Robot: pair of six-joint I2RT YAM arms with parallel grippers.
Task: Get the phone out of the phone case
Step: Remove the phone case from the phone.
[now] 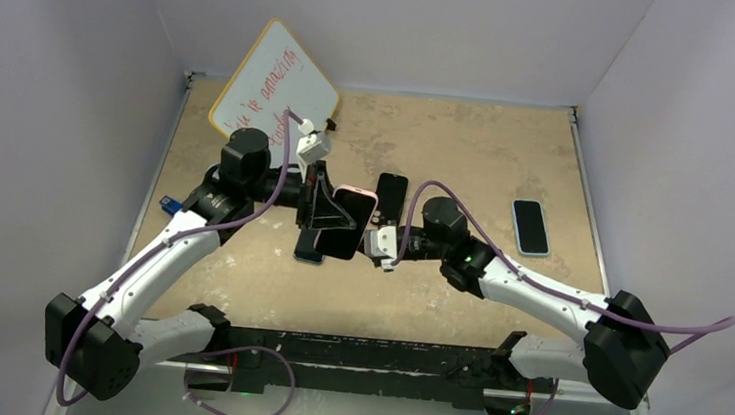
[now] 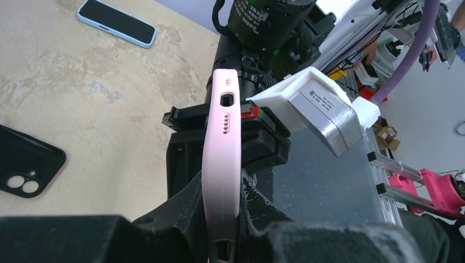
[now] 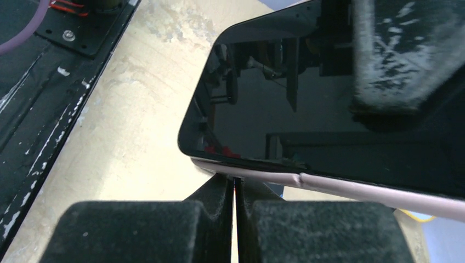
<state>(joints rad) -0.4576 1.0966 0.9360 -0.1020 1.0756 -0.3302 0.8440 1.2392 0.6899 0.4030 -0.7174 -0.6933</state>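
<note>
The left fingers (image 2: 71,241) are clenched on the soft pink phone case (image 2: 222,159), holding it on edge above the beige desk (image 1: 469,146) so its rim faces the other arm. The right fingers (image 3: 131,230) are pressed together empty, tips at that rim, likely to push the black-screened phone (image 3: 329,109), seated inside, free.

Phone case (image 1: 353,216) between left hand (image 1: 320,221) and right hand (image 1: 373,240), second phone (image 1: 530,227) rightward

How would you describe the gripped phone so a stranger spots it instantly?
Look at the tan table, then above its middle. There the left gripper clamps a phone. Only its case is pink; the blue-cased phone and black case lie flat.
</note>
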